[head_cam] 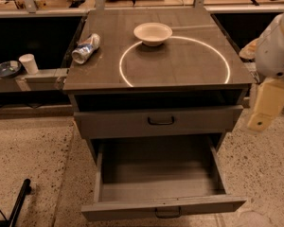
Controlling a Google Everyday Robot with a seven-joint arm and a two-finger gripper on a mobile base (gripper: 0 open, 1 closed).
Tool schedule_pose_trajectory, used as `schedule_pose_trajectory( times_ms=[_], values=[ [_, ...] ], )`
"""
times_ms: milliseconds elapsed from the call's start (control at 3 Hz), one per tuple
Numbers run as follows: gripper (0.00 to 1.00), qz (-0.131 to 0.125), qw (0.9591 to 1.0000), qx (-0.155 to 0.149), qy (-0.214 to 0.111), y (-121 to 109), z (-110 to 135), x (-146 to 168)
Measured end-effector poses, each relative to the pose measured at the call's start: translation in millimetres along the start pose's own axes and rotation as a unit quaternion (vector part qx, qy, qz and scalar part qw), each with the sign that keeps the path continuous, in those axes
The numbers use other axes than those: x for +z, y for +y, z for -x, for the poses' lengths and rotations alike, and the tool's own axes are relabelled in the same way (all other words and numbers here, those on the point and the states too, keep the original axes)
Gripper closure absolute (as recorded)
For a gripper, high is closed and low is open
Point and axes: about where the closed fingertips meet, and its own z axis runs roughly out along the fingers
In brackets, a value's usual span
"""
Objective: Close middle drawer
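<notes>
The middle drawer (158,176) is pulled far out of the grey cabinet (158,63). Its long plain grey tray is empty, and its low front panel carries a small dark centre handle (168,213). Above it, the taller-fronted drawer (156,121) with a thin black handle stands slightly out. My gripper (266,104) hangs at the right edge of the camera view, beside the cabinet's right front corner. It is level with the upper drawer, above and right of the open drawer, and touches neither.
On the cabinet top are a white bowl (153,33), a crushed can (86,48) and a bright ring of light (175,60). A white cup (28,63) and a dark dish (7,69) sit on a shelf to the left. A black bar (18,202) lies on the speckled floor at lower left.
</notes>
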Motion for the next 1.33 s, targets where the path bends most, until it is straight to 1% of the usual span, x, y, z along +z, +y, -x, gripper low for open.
schedule_pose_trajectory(
  times_ms=[333,667,1000,1333],
  values=[
    [0.0,0.026,0.9996,-0.002,0.009,14,-5,83],
    [0.0,0.066,0.9977,-0.006,0.015,41,-8,176],
    [0.0,0.078,0.9968,-0.007,0.019,55,-13,194],
    [0.0,0.082,0.9963,-0.015,0.022,55,-13,198]
  ],
)
